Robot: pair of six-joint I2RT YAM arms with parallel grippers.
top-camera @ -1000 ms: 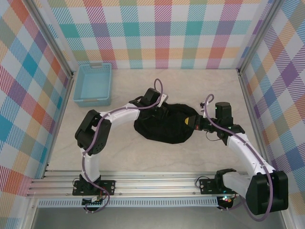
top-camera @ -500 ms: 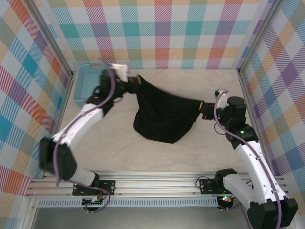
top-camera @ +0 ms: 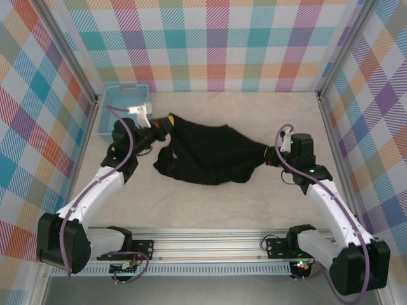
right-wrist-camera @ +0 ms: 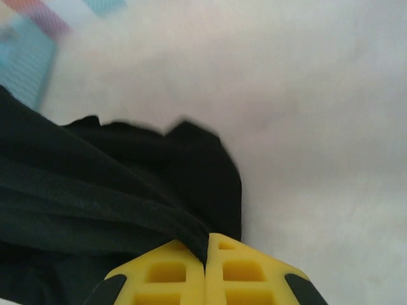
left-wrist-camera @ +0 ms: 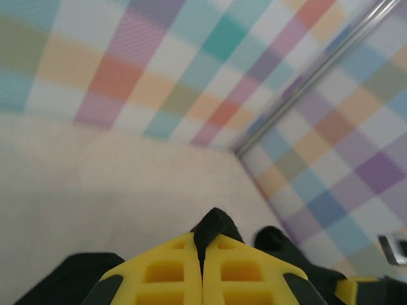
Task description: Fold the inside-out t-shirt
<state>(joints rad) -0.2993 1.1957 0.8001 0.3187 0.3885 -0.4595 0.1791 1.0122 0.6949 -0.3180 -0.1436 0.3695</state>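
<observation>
**Both pincers pinching the shirt, no fold made yet**

My left pincer (top-camera: pixel 168 122) is pressed together on one end of the inside-out t-shirt (top-camera: pixel 210 155), close to the table's far left corner and just beside the light blue basket (top-camera: pixel 124 94). My right pincer (top-camera: pixel 270 154) nips the opposite end, toward the right edge. In both wrist views the yellow fingers (left-wrist-camera: pixel 168 270) meet with black cloth caught between them.

The shirt stretches between the two across the middle of the table, bunched and sagging toward the near edge, not flat. I judge this an early stage: it needs spreading out, and every fold remains to be done.
</observation>
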